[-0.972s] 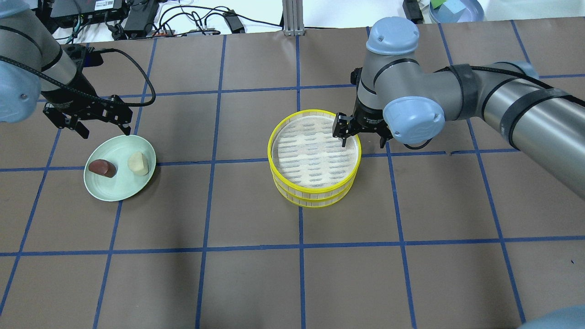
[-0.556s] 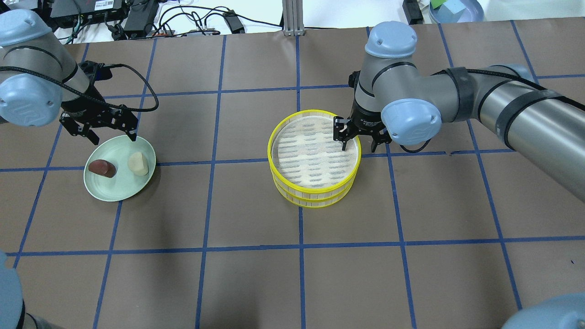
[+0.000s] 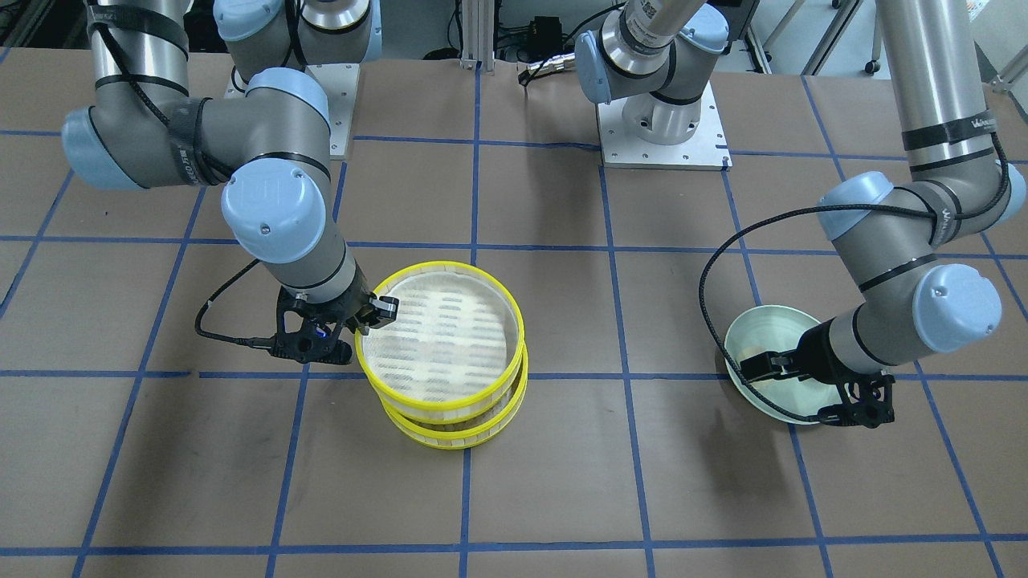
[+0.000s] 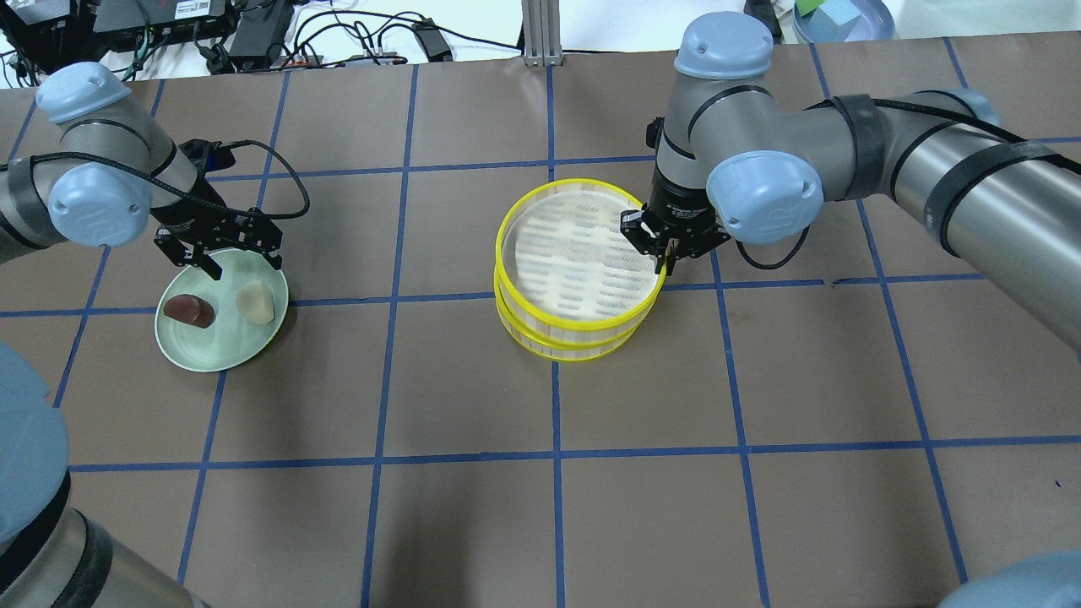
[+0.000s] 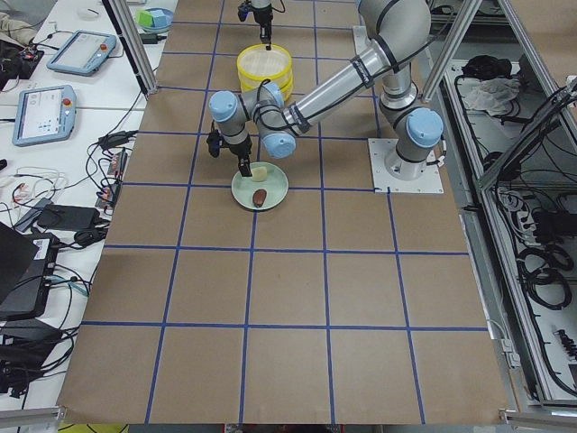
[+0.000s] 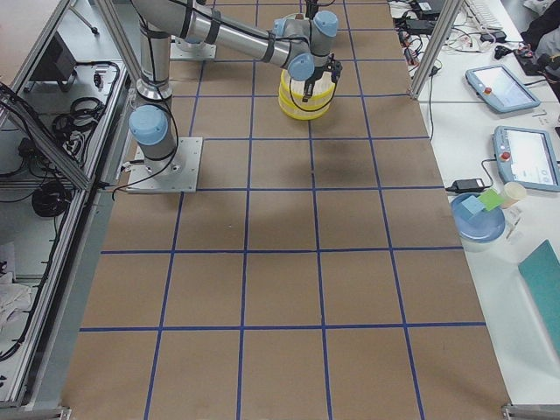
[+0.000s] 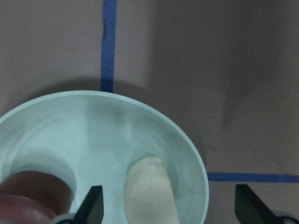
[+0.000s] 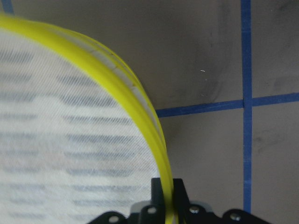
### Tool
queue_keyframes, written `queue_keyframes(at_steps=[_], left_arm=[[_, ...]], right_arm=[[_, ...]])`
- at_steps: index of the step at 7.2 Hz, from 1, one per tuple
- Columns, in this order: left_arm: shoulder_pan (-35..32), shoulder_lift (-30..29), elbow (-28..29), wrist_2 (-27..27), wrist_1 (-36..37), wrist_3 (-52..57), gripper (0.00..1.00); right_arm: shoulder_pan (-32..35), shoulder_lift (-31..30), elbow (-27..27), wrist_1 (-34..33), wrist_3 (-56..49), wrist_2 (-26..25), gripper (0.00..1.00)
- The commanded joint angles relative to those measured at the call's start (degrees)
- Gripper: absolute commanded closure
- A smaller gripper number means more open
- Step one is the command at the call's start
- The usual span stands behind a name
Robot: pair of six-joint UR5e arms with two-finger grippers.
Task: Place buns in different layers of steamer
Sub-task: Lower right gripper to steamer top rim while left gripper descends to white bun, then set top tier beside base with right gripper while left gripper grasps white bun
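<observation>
The upper steamer tray (image 4: 557, 253) is pinched at its rim, and both buns are seen on a plate (image 4: 221, 342).

The bright yellow rim of this round, shallow tray is clamped between the narrowed fingers of the right hand (image 4: 665, 257). Its whitish mesh bottom is bare. It is set slightly askew over the lower tray (image 4: 553, 342), whose pale slatted side is shown beneath; whether the two touch cannot be told. Well apart on the brown paper counter (image 4: 456, 380), which is gridded with blue tape, a smooth pale green plate is occupied by an oblong cream-white bun (image 4: 256, 301) and a glossy reddish-brown bun (image 4: 188, 310), side by side. The left hand (image 4: 243, 262) is spread wide over the plate's far rim, and the cream-white bun is framed between its dark fingertips in the wrist view.
</observation>
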Motion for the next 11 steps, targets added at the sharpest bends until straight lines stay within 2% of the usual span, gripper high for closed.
queue_keyframes(at_steps=[1, 4, 5, 7, 8, 9, 10, 11], left_arm=[[0.5, -1.2, 0.0, 0.2, 0.1, 0.4, 0.08], [0.9, -1.6, 0.0, 0.7, -1.1, 0.5, 0.10], [1.2, -1.6, -0.1, 0.6, -2.4, 0.5, 0.17], [1.2, -2.4, 0.0, 1.1, -3.3, 0.1, 0.77], [1.2, -2.4, 0.2, 1.1, -3.3, -0.2, 1.00], [1.3, -2.3, 0.3, 1.1, -3.2, 0.3, 1.00], [1.5, -1.5, 0.8, 1.2, -3.4, 0.3, 1.00], [1.6, -0.6, 1.3, 1.0, -5.3, -1.9, 1.00]], right_arm=[[0.3, -1.4, -0.4, 0.2, -0.1, 0.7, 1.00], [-1.4, -5.7, -3.6, 6.5, -3.5, 0.0, 1.00], [-4.4, -6.0, -3.4, 6.7, -8.4, -0.1, 1.00], [-12.3, -5.5, -3.1, 8.5, -20.4, -0.2, 1.00], [-14.5, -5.1, -3.1, 9.8, -23.2, -0.6, 1.00], [-15.1, -3.8, -3.2, 10.2, -28.4, -4.7, 1.00], [-15.6, -3.6, -3.2, 9.8, -30.1, -6.3, 1.00], [-16.8, -3.6, -3.0, 10.0, -30.3, -5.4, 1.00]])
